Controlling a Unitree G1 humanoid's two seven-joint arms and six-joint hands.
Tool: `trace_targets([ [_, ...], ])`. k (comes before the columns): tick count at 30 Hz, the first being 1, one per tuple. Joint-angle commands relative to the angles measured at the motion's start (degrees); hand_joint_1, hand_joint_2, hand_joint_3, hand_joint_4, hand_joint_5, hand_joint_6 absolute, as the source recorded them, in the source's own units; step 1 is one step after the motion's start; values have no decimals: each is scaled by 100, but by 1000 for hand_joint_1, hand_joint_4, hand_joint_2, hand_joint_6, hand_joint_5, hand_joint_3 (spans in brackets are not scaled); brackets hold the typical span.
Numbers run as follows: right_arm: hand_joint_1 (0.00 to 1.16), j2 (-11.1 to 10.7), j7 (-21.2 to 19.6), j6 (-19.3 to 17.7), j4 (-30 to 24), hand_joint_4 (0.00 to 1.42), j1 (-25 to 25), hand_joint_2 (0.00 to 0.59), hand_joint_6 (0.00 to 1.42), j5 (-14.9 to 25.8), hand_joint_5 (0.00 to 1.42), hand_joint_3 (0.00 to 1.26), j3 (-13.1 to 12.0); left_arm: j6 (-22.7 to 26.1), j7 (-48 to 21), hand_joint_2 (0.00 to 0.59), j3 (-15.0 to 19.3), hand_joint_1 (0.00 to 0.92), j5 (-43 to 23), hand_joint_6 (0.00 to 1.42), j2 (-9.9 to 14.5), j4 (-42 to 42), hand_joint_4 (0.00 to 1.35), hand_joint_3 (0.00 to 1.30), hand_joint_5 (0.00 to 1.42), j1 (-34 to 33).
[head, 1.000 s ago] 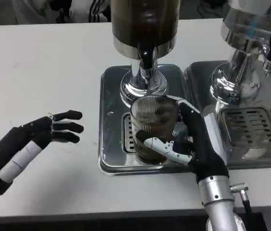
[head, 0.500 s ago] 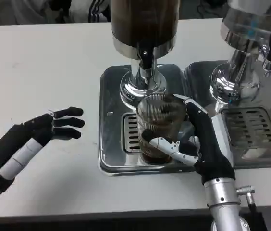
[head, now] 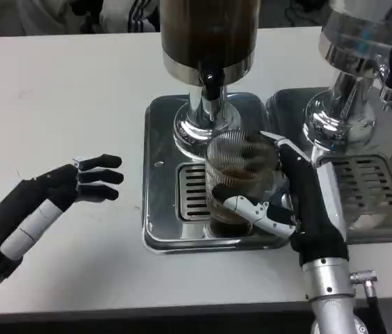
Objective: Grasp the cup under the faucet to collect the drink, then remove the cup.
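A ribbed clear cup (head: 240, 174) with dark drink in its lower part stands over the grille of the steel drip tray (head: 160, 139), slightly right of the black faucet (head: 212, 86). My right hand (head: 300, 202) grips the cup from the right, its thumb across the front of the glass. The dispenser (head: 208, 35) with dark liquid rises behind. My left hand (head: 57, 191) hovers open over the white table, well left of the tray, fingers pointing toward it.
A second silver dispenser (head: 352, 62) with its own drip tray (head: 363, 184) stands at the right, close to my right hand. The table's front edge (head: 147, 306) runs near the bottom. White tabletop spreads to the left and back.
My right hand has shifted the cup slightly rightward, still near the faucet. The left hand has barely moved.
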Motion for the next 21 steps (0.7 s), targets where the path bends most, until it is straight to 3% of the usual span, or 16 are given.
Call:
trace_targets([
  [1,894,6,77,-245,-401,788,103,148,1280,149,962,639,-74,50,-66,57,-51,0,-23,316,-33,34,295,277,359,-66],
  [21,903,-86,516,-169,-1396,819,813,131,1298,310,986,673,-218,55,-222,56,-53,0,-76,316,-158,231,285,264,343,-253],
])
